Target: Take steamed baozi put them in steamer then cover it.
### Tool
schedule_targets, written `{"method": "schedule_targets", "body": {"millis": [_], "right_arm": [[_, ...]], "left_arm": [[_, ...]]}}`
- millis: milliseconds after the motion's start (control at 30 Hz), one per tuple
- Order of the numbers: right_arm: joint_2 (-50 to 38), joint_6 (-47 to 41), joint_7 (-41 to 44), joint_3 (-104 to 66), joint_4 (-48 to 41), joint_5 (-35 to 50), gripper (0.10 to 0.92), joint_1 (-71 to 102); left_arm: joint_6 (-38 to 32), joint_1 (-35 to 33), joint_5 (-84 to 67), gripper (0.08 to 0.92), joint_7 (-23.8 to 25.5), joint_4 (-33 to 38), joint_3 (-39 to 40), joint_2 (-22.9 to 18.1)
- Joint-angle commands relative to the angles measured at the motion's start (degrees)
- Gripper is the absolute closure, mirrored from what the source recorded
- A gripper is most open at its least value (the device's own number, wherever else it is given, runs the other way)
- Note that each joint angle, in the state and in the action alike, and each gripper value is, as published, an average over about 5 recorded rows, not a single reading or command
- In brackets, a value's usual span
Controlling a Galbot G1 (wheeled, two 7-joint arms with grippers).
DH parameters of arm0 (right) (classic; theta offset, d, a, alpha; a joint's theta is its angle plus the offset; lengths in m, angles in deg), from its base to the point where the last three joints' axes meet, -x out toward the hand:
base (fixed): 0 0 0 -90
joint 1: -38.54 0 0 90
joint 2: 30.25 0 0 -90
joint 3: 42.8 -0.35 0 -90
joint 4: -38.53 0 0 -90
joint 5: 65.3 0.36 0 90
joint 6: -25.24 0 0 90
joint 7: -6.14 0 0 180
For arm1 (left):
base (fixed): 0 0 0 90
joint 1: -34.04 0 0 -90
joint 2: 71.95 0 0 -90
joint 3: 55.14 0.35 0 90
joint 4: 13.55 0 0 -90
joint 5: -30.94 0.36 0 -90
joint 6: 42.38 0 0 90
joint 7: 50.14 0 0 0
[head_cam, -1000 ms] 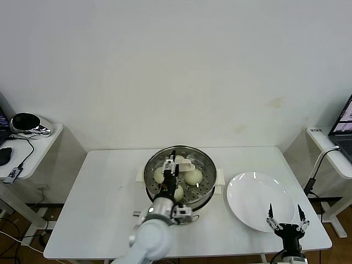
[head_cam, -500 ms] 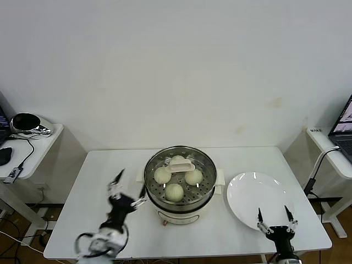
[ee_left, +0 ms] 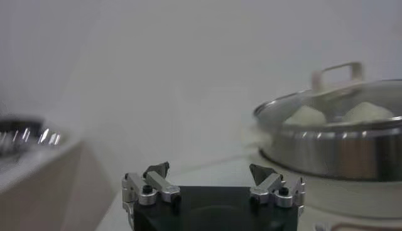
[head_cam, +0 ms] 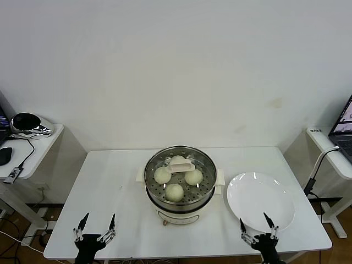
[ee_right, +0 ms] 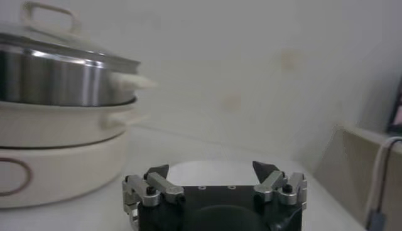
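left gripper [head_cam: 95, 237]: I see it still moving over the near left edge of the table [head_cam: 110, 181], fingers spread wide, holding nothing.
steamer [head_cam: 179, 184]: ahead of my left gripper and off to its right, well apart; ahead and to the left of my right one. It stands upright on its cream base at mid-table.
steamer handling: I judge it heavy and rigid, with polished steel walls that would slip in the fingers. The cream side handles are the only sound place to grip, and I see no need to shift it.
baozi [head_cam: 174, 192]: I count three buns plainly on the perforated tray; a fourth may sit under the lid handle, but I cannot tell.
baozi handling: soft, light and easily dented, I reckon; round, so no long axis. Any pinch should be gentle, across the widest part.
lid [ee_left: 326, 97]: clear glass, seated level on the steamer rim in both wrist views.
lid handling: fragile and slick, I judge; the cream handle [head_cam: 181, 164] is the place to hold. Its long axis runs roughly left to right across the pot.
plate [head_cam: 260, 201]: white, bare, just ahead of my right gripper.
right gripper [head_cam: 259, 235]: at the near right edge, fingers wide apart, empty.
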Motion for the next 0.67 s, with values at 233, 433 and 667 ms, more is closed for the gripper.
{"method": "schedule_targets", "body": {"millis": [233, 433, 667], "right_arm": [[-1.10, -2.19, 1.01, 4.29, 5.14, 2.63, 0.203, 5.17], [-1.14, -2.91, 0.93, 4.47, 5.32, 2.51, 0.203, 5.62], [-1.62, -4.74, 0.59, 5.66, 5.78, 2.91, 0.203, 5.67]], "left_arm": [[-5.04, -5.96, -5.32, 0.177, 5.58, -4.81, -3.98, -1.15], [-3.98, -6.38, -4.83, 0.177, 6.41, -5.26, -4.16, -1.21], [-2.22, -5.90, -5.57, 0.177, 6.52, -5.14, -4.72, -0.89]]}}
